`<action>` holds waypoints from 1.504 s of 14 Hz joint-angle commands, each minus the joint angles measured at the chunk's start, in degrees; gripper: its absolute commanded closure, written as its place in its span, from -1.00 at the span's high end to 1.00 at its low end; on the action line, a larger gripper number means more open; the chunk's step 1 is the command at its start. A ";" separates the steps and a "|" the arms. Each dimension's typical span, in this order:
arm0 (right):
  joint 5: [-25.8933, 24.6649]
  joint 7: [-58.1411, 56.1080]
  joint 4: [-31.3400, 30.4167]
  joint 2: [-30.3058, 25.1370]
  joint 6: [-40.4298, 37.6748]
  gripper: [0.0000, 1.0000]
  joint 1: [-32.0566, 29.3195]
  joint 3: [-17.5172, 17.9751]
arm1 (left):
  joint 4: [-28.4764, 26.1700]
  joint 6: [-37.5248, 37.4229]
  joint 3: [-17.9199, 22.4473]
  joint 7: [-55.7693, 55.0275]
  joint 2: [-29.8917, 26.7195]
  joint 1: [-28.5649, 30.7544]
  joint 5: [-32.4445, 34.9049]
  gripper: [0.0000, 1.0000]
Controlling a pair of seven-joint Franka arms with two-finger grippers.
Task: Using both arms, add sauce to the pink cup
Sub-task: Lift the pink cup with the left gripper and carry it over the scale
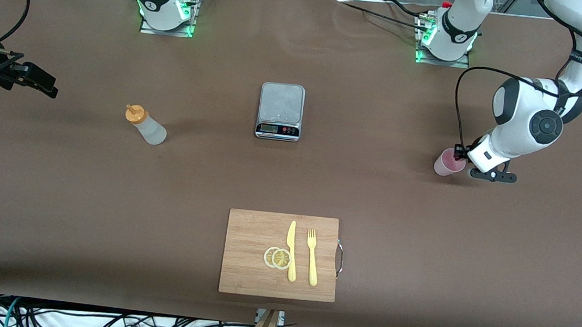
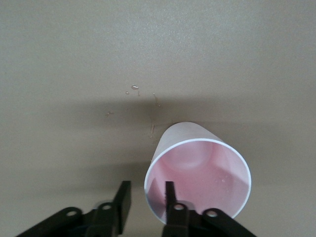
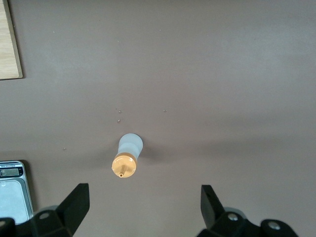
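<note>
brown table | L jaws narrow astride pink cup rim | R jaws wide | scale mid

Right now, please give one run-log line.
left hand: astride pink cup rim | right hand: open, above sauce | sauce: standing, untouched

The brown table carries a sauce bottle, a kitchen scale, a pink cup and a wooden cutting board.
</note>
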 commanded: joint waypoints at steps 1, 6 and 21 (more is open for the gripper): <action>0.76 0.20 -0.18 -0.53 0.00 1.00 -0.19 -0.01 | 0.26 0.45 0.43 0.24 0.04 -0.20 0.62 -0.90; 0.76 0.20 -0.18 -0.53 -0.09 1.00 -0.19 -0.01 | 2.45 0.19 0.34 0.07 0.22 -0.81 0.53 -1.00; 0.76 0.20 -0.18 -0.36 0.00 1.00 -0.28 -0.09 | 20.03 -12.21 -0.19 -22.78 5.75 -32.53 -20.44 -1.00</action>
